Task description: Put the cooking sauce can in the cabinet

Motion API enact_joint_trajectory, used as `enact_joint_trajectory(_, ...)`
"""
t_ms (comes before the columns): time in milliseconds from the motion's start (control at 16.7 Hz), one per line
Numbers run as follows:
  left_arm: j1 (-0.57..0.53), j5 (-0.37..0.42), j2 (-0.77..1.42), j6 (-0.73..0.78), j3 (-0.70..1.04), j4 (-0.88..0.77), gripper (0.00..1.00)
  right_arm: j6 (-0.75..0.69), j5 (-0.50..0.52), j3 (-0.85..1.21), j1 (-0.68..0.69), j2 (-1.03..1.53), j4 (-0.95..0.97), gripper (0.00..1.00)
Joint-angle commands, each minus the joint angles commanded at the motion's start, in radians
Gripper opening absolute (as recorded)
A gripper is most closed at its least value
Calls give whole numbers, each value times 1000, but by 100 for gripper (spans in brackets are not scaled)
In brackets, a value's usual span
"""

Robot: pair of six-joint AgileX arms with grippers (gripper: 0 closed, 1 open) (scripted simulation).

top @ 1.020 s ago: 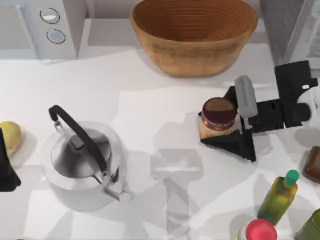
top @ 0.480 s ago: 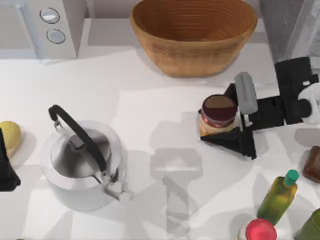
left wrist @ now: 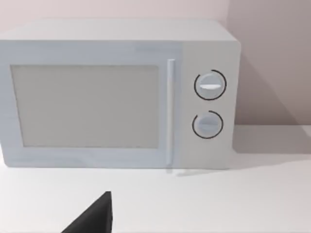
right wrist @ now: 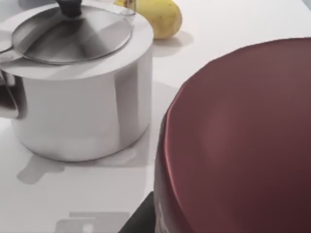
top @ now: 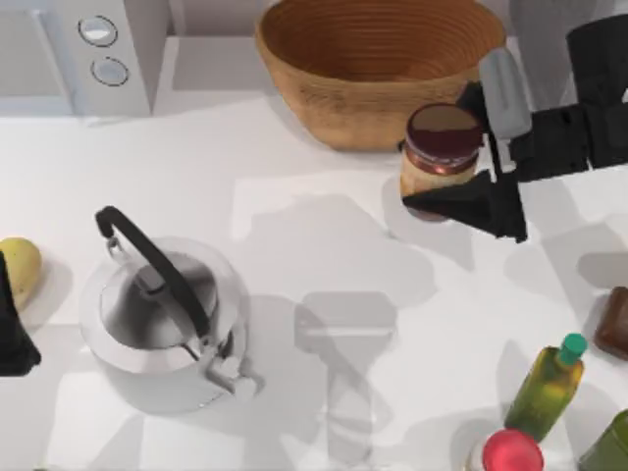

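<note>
The right gripper (top: 461,167) is clamped on the cooking sauce can (top: 441,147), one finger on the far side of the jar and the other dark finger under its near side. The can hangs above the white table (top: 294,196), upright with its maroon lid facing up, just in front of the wicker basket (top: 381,69), which sits behind and to the left of the gripper. In the right wrist view the lid (right wrist: 243,141) looms close, with the steel kettle (right wrist: 77,82) and a yellow fruit (right wrist: 155,17) beyond it. Well to the left of the gripper stands the kettle (top: 162,319); nearer the front on its right side stand a green-capped bottle (top: 548,385) and a red-topped container (top: 510,453). The left arm (top: 12,329) is parked at the table's left edge, facing the microwave (left wrist: 116,94); I cannot tell whether its fingers are open.
</note>
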Motion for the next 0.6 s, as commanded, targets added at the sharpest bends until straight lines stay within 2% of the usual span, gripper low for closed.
enact_joint_trajectory(240, 0, 0, 0, 0, 0, 0, 100, 0, -13, 47, 3, -82, -139, 0)
enact_joint_trajectory(600, 0, 0, 0, 0, 0, 0, 100, 1, -14, 50, 4, -86, -149, 0)
